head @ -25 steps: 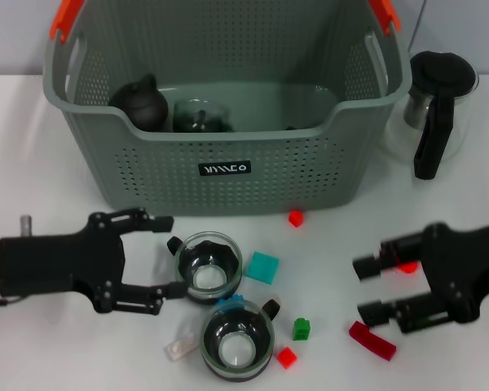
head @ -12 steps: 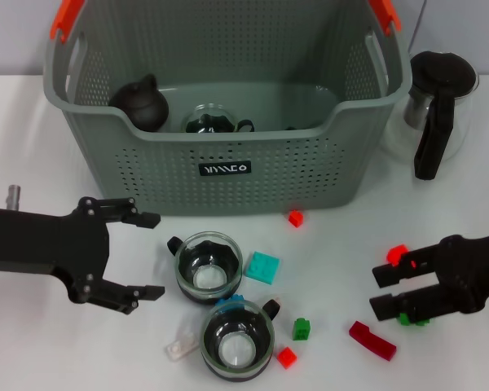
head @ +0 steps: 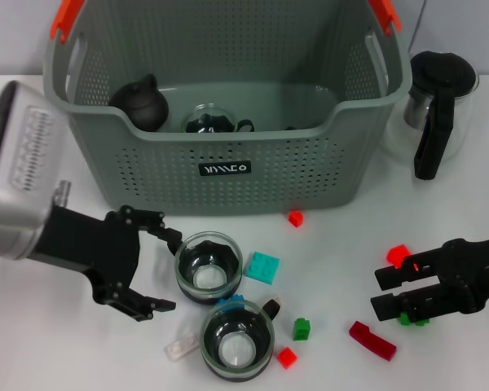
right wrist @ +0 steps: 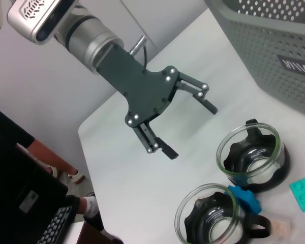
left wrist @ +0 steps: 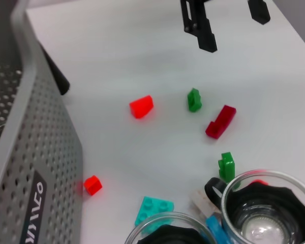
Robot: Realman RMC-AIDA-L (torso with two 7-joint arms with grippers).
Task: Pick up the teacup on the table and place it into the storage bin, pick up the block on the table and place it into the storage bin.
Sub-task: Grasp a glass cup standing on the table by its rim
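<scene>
Two glass teacups with dark bases stand on the white table, one (head: 208,267) in front of the storage bin (head: 228,137) and one (head: 236,340) nearer me. My left gripper (head: 169,271) is open just left of the farther teacup, not touching it; the right wrist view shows the left gripper (right wrist: 191,131) open beside the teacup (right wrist: 251,157). Small blocks lie scattered: teal (head: 262,266), green (head: 301,328), red (head: 287,357), dark red (head: 372,340). My right gripper (head: 381,292) is open well above the table, between a red block (head: 398,254) and a green block (head: 407,319).
Inside the bin sit a black teapot (head: 140,102) and a glass cup (head: 212,122). A glass kettle with a black handle (head: 436,106) stands right of the bin. A small red block (head: 295,217) lies at the bin's front wall, and a clear block (head: 182,346) beside the near teacup.
My left gripper drew away from the farther teacup to the left, then came back close beside it with the wrist raised. The right gripper shifted a little right and has since held still.
</scene>
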